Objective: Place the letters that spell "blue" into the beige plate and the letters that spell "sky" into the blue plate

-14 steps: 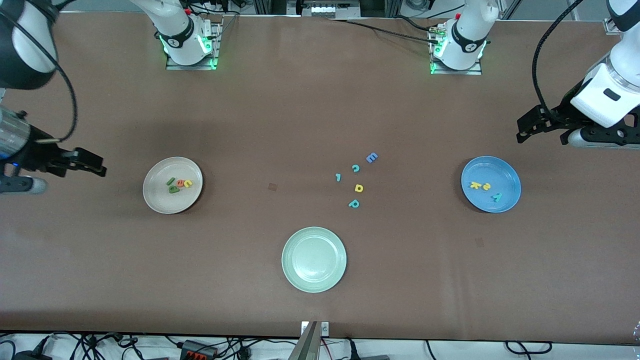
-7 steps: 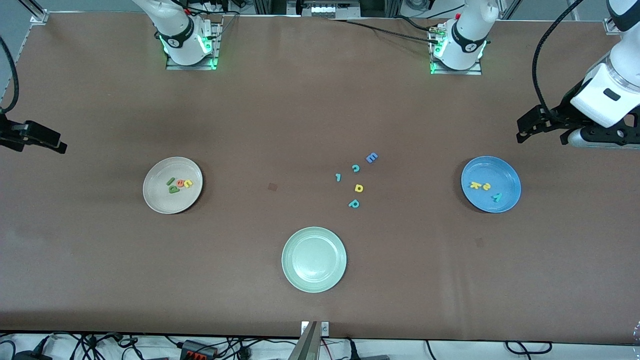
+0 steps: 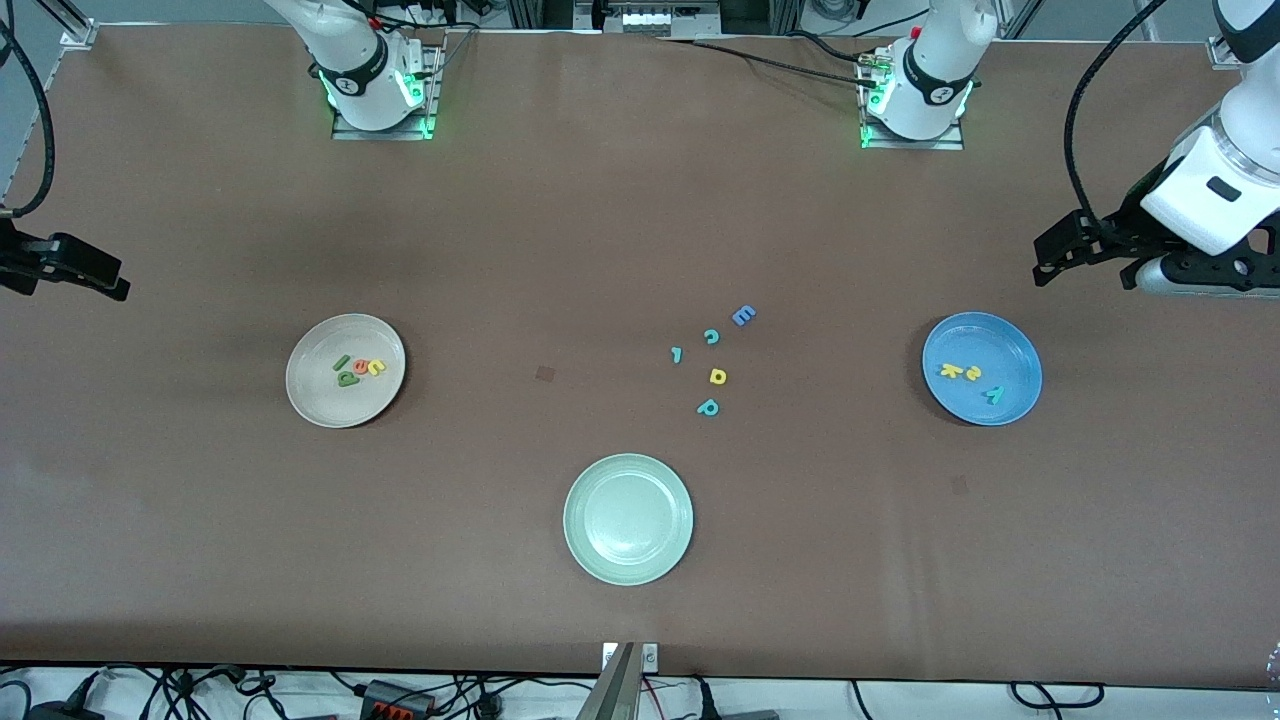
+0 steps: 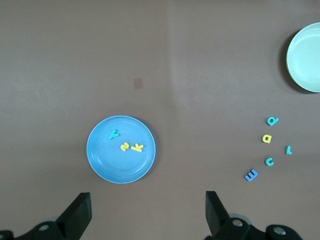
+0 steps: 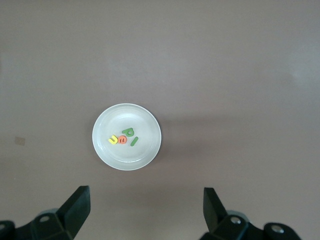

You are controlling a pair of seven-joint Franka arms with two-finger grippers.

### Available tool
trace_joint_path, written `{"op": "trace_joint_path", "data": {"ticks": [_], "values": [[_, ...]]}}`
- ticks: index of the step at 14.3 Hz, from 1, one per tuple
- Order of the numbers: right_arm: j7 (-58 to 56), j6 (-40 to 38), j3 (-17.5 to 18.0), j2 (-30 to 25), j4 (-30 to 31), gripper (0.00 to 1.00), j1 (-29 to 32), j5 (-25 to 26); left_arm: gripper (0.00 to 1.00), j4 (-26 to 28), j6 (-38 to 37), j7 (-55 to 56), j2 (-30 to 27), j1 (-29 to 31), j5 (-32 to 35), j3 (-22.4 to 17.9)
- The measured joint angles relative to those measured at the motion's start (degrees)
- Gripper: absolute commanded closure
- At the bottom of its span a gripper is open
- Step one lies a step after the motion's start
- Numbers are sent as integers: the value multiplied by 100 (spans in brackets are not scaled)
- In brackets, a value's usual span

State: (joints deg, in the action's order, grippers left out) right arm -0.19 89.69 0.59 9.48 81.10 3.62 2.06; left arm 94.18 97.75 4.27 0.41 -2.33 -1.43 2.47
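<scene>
left gripper (image 3: 1045, 262): jaws apart, empty, I've parked it at the left arm's table edge, above the blue plate (image 3: 1020, 345)
right gripper (image 3: 110, 287): jaws apart, empty, at the right arm's edge
blue plate: s, k, y (image 3: 968, 379) inside
beige plate (image 3: 310, 350): b, l, u, e (image 3: 357, 370) inside
left over: spare letters (image 3: 713, 358) mid-table, I judge sorting done

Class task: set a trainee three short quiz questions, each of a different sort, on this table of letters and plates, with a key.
1. True or false: the pale green plate holds a letter.
2. How many letters lie in the beige plate?
3. Which plate holds the teal y? A beige, B blue, C pale green.

Key:
1. False; nothing lies in it.
2. Four: b, l, u, e.
3. B, the blue plate.
</scene>
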Motion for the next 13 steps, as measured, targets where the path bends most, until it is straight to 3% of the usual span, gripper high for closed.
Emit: {"op": "trace_joint_path", "data": {"ticks": [5,13], "values": [[-17,6,-160,-92,235,0,-9,-178,0,0,0,0,0,0,0,0],[-16,318,-142,-923,1249,0,-47,-139,0,0,0,0,0,-1,0,1]]}}
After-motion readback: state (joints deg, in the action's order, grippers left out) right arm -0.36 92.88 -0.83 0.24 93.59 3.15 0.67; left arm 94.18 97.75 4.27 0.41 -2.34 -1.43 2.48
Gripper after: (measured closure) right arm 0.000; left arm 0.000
